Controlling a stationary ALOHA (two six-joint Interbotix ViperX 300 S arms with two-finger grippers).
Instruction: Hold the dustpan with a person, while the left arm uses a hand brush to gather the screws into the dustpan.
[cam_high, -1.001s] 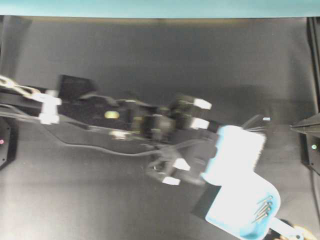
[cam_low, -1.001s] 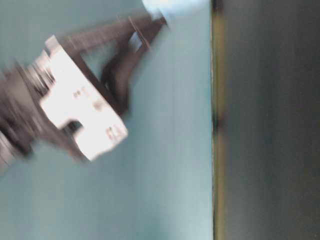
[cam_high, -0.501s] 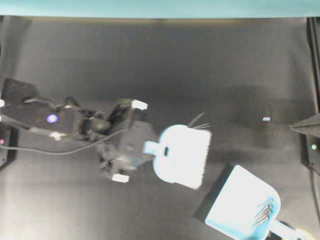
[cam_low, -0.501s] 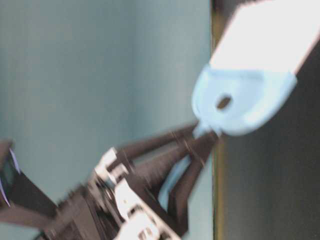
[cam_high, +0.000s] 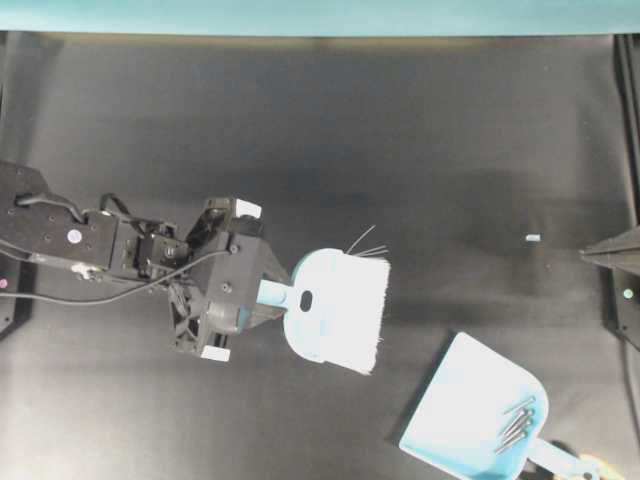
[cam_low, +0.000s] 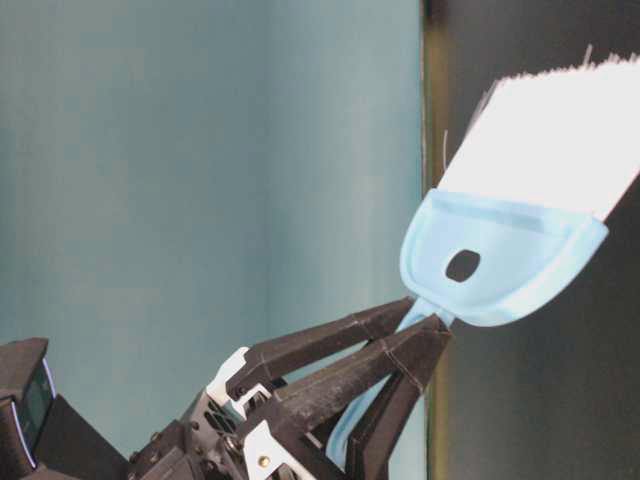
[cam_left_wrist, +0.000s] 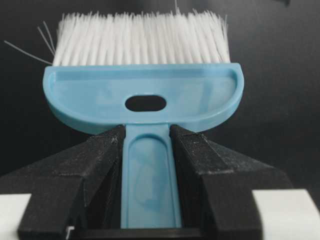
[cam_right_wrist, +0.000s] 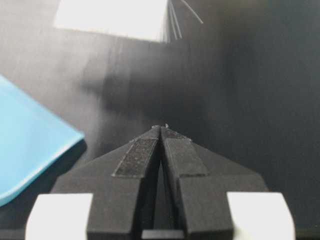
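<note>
Left pincer (cam_left_wrist: 147, 137) around pale-blue, white-bristled hand brush (cam_left_wrist: 145, 95)

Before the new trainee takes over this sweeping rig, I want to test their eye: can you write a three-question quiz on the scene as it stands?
1. True or false: the screws lie inside the dustpan.
2. Which part of the hand brush is the left gripper clamped on?
A. the bristles
B. the handle
C. the oval hole
3. Fill in: the right gripper has its jaws ____ and holds nothing.

Key: 1 true. 2 B. 3 shut.
</note>
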